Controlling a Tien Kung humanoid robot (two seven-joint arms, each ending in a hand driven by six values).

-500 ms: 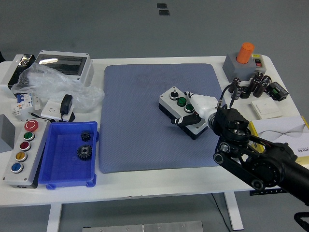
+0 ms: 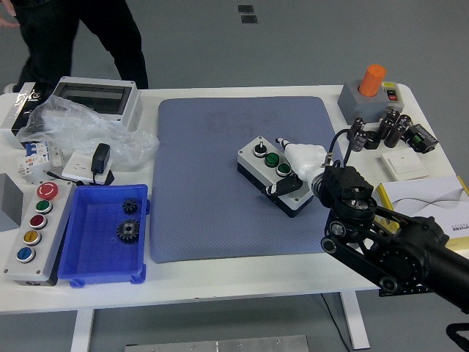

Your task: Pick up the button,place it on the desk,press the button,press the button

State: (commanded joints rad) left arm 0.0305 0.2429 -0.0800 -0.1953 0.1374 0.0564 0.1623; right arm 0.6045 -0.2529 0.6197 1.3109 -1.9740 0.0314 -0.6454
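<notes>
A small grey button box [image 2: 251,159] with a black base lies on the blue-grey mat [image 2: 205,183], right of its middle. Its top carries a white knob [image 2: 259,149] and two green buttons [image 2: 272,158]. My right hand [image 2: 286,169] is shut on the box's right end, with white fingers [image 2: 302,155] over the far side and a black thumb [image 2: 286,187] on the near side. The box sits on or just above the mat; I cannot tell which. My left arm is out of view.
A blue bin [image 2: 91,268] with two gears and a grey box with several buttons [image 2: 16,238] stand at the left. A clear-lidded enclosure [image 2: 99,99] and a plastic bag [image 2: 69,125] are at the back left. An orange button unit [image 2: 372,86] and capacitors [image 2: 381,128] are at the back right. A person's legs [image 2: 110,33] stand at the far left.
My right hand has shifted the button box slightly left and turned it a little. A person has come into view at the top left.
</notes>
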